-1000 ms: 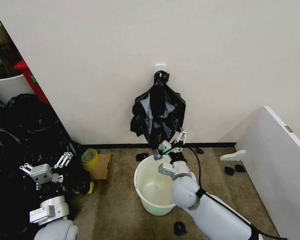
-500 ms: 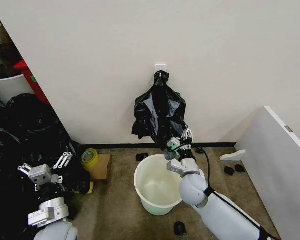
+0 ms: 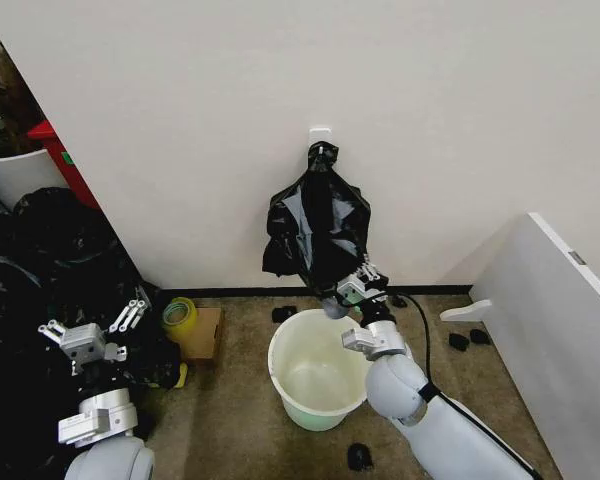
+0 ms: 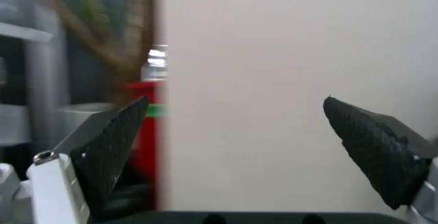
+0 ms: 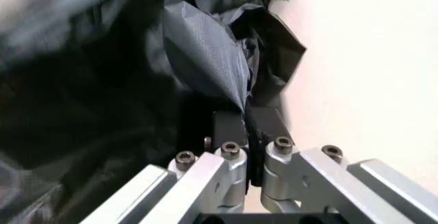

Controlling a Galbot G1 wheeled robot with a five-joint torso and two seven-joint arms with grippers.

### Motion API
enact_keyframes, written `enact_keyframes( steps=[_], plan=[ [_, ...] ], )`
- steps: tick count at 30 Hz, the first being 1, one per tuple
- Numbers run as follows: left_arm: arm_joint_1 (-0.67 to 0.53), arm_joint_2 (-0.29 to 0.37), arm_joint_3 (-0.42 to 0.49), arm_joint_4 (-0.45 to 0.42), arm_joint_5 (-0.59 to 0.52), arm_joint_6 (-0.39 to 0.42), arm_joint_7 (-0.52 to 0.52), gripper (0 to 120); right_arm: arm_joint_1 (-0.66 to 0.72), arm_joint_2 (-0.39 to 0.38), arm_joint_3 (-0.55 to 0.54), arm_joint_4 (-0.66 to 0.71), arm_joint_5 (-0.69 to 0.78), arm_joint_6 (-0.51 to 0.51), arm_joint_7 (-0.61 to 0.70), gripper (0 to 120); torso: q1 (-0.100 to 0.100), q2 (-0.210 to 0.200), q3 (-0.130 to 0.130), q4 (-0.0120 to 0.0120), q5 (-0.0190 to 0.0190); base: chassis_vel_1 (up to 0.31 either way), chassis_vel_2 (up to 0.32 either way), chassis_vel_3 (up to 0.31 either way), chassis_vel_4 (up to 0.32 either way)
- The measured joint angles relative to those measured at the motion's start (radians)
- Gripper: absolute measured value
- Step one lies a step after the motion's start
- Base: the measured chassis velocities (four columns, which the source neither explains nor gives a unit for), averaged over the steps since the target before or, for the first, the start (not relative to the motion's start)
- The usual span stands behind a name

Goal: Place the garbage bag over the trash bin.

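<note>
Head camera looks down at wall (image 3: 460, 120) and floor; wrist cameras sit close (sharing that wall).

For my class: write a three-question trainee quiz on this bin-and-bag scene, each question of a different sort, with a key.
1. True or false: the garbage bag already lines the trash bin.
2. Which gripper is at the bag's lower edge? A) left gripper B) right gripper
3. Fill in: the bag hangs from a white ____ on the wall.

Key:
1. False; it hangs on the wall above the bin, which stands unlined.
2. B; in the right wrist view its fingers are shut on the plastic. The left one waits open by the black sacks.
3. Hook.
</note>
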Motion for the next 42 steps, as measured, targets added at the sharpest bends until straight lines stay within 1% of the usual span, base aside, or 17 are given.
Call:
enact_keyframes(
  steps=[1,2,4,5,6,9,10,11,14,15,19,20,23,29,34,41,42],
  plan=[
    [-0.016,0.036,0.012,0.005,-0.097,-0.017,0.067,100,0.0,0.003,-0.003,0.015,0.066,0.027,-0.01,0,0.0,0.0,0.0,0.0,0.0,0.0,0.0,0.0,0.0],
    [-0.016,0.036,0.012,0.005,-0.097,-0.017,0.067,100,0.0,0.003,-0.003,0.015,0.066,0.027,-0.01,0,0.0,0.0,0.0,0.0,0.0,0.0,0.0,0.0,0.0],
    [-0.062,0.138,0.062,0.027,-0.291,-0.041,0.197,100,0.003,0.008,-0.008,0.04,0.207,0.085,-0.036,0,0.0,0.0,0.0,0.0002,0.0002,0.0,0.0,0.0,0.0],
    [-0.09,0.195,0.087,0.047,-0.347,-0.044,0.248,100,0.006,0.011,-0.008,0.048,0.254,0.108,-0.047,0,0.0,0.0,0.0,0.0003,-0.0006,0.0,0.0,0.0,0.0],
    [-0.09,0.195,0.087,0.047,-0.347,-0.044,0.248,100,0.006,0.011,-0.008,0.048,0.254,0.108,-0.047,0,0.0,0.0,0.0,0.0003,-0.0006,0.0,0.0,0.0,0.0],
    [-0.202,0.36,0.186,0.121,-0.433,-0.031,0.345,100,0.01,0.024,-0.006,0.054,0.306,0.145,-0.065,0,0.0,0.0,0.0,-0.0005,0.0003,0.0,0.0,0.0,0.0],
    [-0.202,0.36,0.186,0.121,-0.433,-0.031,0.345,100,0.01,0.024,-0.006,0.054,0.306,0.145,-0.065,0,0.0,0.0,0.0,-0.0005,0.0003,0.0,0.0,0.0,0.0],
    [-0.247,0.398,0.224,0.145,-0.45,-0.008,0.352,100,0.011,0.028,-0.005,0.054,0.308,0.152,-0.069,0,0.0,0.0,0.0,-0.0002,0.0002,0.0,0.0,0.0,0.0],
    [-0.375,0.446,0.328,0.203,-0.481,0.069,0.346,100,0.01,0.037,-0.006,0.055,0.305,0.159,-0.073,0,0.0,0.0,0.0,0.0,0.0,0.0,0.0,0.0,0.0],
    [-0.375,0.446,0.328,0.203,-0.481,0.069,0.346,100,0.01,0.037,-0.006,0.055,0.305,0.159,-0.073,0,0.0,0.0,0.0,0.0,0.0,0.0,0.0,0.0,0.0],
    [-0.541,0.459,0.476,0.259,-0.432,0.19,0.246,100,0.01,0.043,-0.005,0.056,0.295,0.16,-0.077,0,0.0,0.0,0.0,-0.0001,0.0002,0.0,0.0,0.0,0.0],
    [-0.541,0.459,0.476,0.259,-0.432,0.19,0.246,100,0.01,0.043,-0.005,0.056,0.295,0.16,-0.077,0,0.0,0.0,0.0,-0.0001,0.0002,0.0,0.0,0.0,0.0],
    [-0.63,0.448,0.567,0.303,-0.415,0.241,0.198,100,0.009,0.05,-0.002,0.051,0.282,0.159,-0.081,0,0.0,0.0,0.0,-0.0003,0.0005,0.0,0.0,0.0,0.0],
    [-0.685,0.419,0.62,0.351,-0.419,0.286,0.19,95,0.005,0.056,0.001,0.045,0.265,0.159,-0.084,0,0.0,0.0,0.0,0.0002,0.0005,0.0,0.0,0.0,0.0],
    [-0.703,0.373,0.634,0.379,-0.412,0.31,0.177,76,-0.001,0.059,0.006,0.048,0.254,0.159,-0.087,0,0.0,0.0,0.0,0.0,0.0004,0.0,0.0,0.0,0.0],
    [-0.692,0.361,0.621,0.381,-0.4,0.311,0.174,48,-0.01,0.066,0.002,0.048,0.24,0.158,-0.089,0,0.0,0.0,0.0,0.0,0.0004,0.0,0.0,0.0,0.0],
    [-0.692,0.361,0.621,0.381,-0.4,0.311,0.174,48,-0.01,0.066,0.002,0.048,0.24,0.158,-0.089,0,0.0,0.0,0.0,0.0,0.0004,0.0,0.0,0.0,0.0]
  ],
)
